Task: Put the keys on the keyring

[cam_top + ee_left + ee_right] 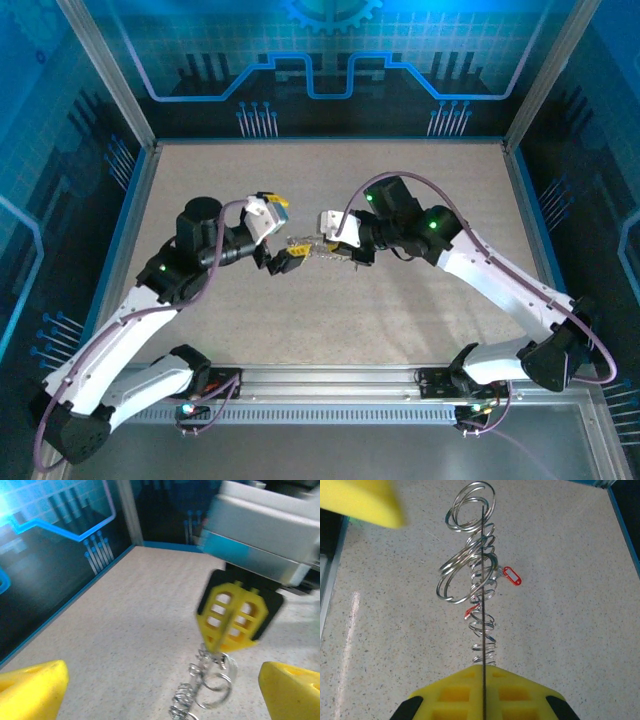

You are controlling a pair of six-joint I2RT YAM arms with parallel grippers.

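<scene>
We judge the keyring light, floppy and slippery, best taken by an end coil, where the right pincer clamps it; the left pincer stands wide.

This is a robotics lab test cell, not a home or a shop. The speckled beige bench is boxed in by bare aluminium posts. The wall panels are printed with bright blue circuit traces and a gear emblem, the kind of backdrop built for a recording rig. A slotted aluminium rail runs along the near edge and carries the bases of two white-and-black robot arms, the left arm and the right arm. Purple cables loop along the arms, and small green status lights glow on their joints. In the left wrist view, the printed panel meets the bench at a blue skirting strip.
</scene>
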